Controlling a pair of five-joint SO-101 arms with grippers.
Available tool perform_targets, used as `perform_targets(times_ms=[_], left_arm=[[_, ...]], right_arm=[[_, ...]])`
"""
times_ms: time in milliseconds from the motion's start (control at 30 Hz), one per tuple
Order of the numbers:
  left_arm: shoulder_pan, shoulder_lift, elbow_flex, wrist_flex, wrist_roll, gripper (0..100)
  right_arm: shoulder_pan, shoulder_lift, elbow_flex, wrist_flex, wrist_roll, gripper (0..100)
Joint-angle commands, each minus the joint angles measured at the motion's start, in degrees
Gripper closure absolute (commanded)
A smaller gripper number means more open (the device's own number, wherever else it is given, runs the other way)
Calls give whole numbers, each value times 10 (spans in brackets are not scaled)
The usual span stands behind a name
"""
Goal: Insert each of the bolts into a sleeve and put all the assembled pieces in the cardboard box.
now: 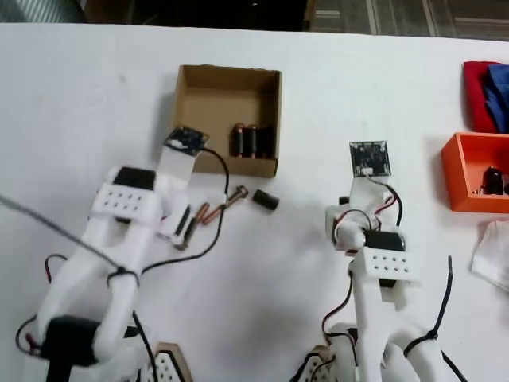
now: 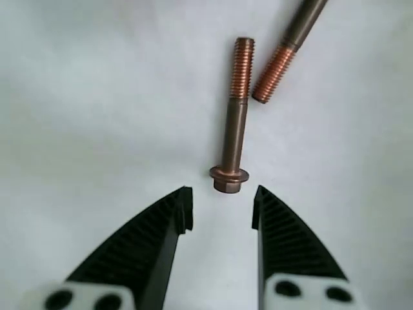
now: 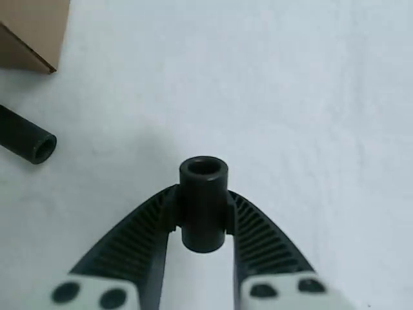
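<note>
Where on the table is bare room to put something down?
Bare table: left of the cardboard box; between box and orange bin; between the left arm and right arm. Crowded: in front of the box, where bolts and a loose sleeve lie by the left fingers.

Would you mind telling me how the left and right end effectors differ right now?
The left end effector is open; the right end effector is shut on a black sleeve. The left holds nothing, with a copper bolt lying head-first just ahead of it; the right is loaded. Both are black and ribbed, over the white table.
</note>
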Motion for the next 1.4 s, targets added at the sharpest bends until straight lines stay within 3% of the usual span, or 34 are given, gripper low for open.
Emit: perform_targets(times_ms=[0,367,633,733,867,1133,1267,1367], left_arm=[[7,39,-22,-13,11,823],[8,125,-26,-101,8,823],[8,193,-52,-103,-10,823],[7,222,-64,-84,-63,833],[1,238,-87,-48,-130,983],[-108,214,-136,-26,-235,976],[-161,180,-192,37,-342,976],[-197,166,-202,98,-466,973]], right_arm=[[2,-24,-4,-12,4,978],[2,-21,-3,-12,4,978],[2,-23,-3,-12,4,978],[2,-23,-3,-12,4,978],[2,-21,-3,-12,4,978],[2,-20,-2,-12,4,978],[2,-20,-2,-12,4,978],[2,-20,-2,-12,4,978]])
